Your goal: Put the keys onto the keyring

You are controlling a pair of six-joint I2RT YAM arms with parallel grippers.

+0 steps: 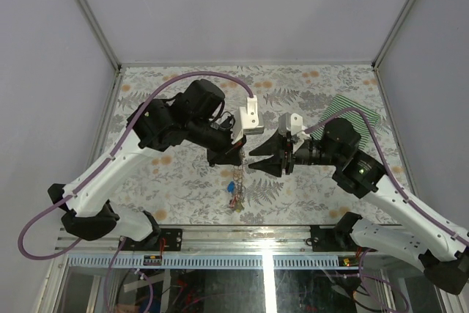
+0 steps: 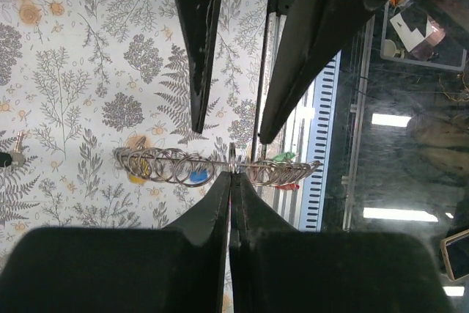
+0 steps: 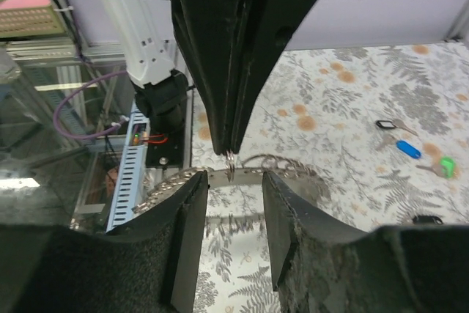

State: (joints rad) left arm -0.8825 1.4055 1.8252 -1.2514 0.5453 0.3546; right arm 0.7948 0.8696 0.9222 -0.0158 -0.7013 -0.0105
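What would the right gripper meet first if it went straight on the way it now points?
Probably the keyring, held just ahead of it by the shut left gripper, though depth is unclear.

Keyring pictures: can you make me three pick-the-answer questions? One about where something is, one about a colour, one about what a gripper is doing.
1. Where is the green striped cloth?
A) at the far right of the table
B) under the left arm
C) inside a gripper

2. What colour is the loose key beside the black-headed key?
A) red
B) blue
C) yellow

3. The left gripper is:
A) wide open
B) shut on the keyring
C) out of view

Answers: A, it lies by the table's far right edge; B, its head is blue; B, its fingers pinch the ring's edge.
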